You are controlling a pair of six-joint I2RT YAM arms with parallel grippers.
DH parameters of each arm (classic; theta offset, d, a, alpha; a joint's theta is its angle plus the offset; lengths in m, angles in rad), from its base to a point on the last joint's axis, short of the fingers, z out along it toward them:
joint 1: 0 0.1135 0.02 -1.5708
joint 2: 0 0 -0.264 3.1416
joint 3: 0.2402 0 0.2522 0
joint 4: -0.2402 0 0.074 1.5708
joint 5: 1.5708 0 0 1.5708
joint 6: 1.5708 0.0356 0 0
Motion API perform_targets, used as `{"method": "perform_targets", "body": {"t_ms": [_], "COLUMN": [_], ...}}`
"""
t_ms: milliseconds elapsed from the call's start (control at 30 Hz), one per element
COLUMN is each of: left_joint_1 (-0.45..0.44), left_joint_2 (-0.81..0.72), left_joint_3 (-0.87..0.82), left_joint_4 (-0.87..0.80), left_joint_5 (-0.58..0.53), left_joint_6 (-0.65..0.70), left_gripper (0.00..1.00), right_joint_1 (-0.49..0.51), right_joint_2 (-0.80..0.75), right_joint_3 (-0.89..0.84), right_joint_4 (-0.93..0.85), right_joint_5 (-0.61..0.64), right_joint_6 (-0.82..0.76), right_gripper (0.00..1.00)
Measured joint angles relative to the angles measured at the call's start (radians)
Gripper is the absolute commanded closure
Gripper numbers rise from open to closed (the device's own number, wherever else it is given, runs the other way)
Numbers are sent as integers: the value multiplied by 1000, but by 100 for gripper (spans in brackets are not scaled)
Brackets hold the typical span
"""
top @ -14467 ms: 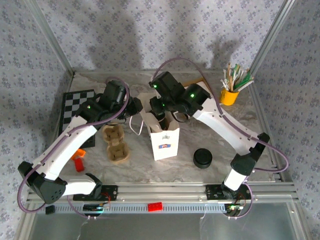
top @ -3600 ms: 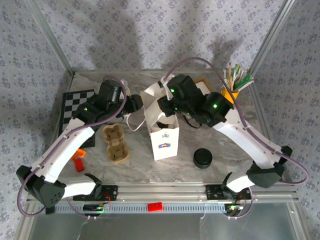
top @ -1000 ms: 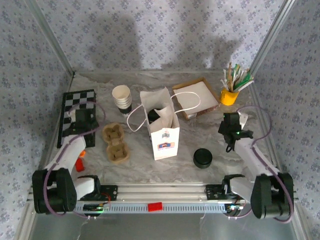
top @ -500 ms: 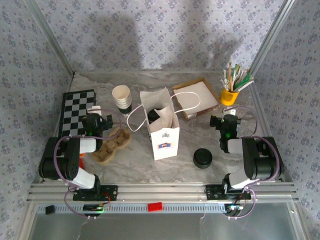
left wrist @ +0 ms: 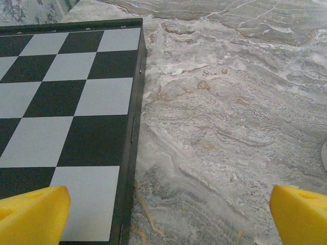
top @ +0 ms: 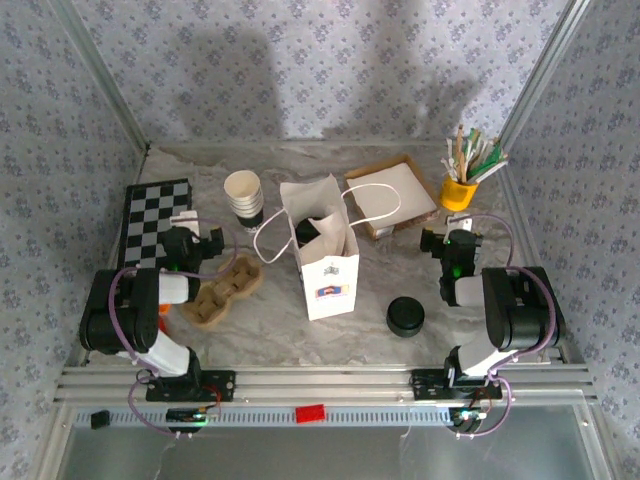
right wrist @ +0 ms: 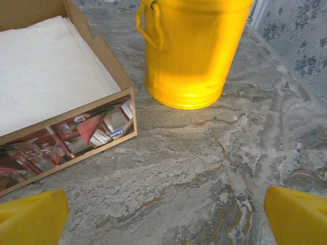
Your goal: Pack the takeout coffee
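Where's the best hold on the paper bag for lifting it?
Its left handle: the cord loop hangs outside the bag, free of the lidded cup inside. Come from above on the left and pinch the cord; the upright open walls are thin paper and would likely crumple.

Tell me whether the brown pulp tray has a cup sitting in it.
No, the top view shows the pulp tray with both of its wells empty.
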Motion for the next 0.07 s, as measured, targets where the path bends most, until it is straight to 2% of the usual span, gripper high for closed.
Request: {"method": "perform_targets", "body": {"t_ms": [67], "left_joint_1": [0], "left_joint_2": [0], "left_joint_3": [0], "left_joint_4": [0], "left_joint_5": [14], "left_joint_6": [0], "left_gripper": [0], "right_joint_1": [-5], "right_joint_2": [0], "right_joint_3": [2], "right_joint_4": [0], "right_joint_5": [-14], "right_joint_6": [0], "right_gripper": [0]}}
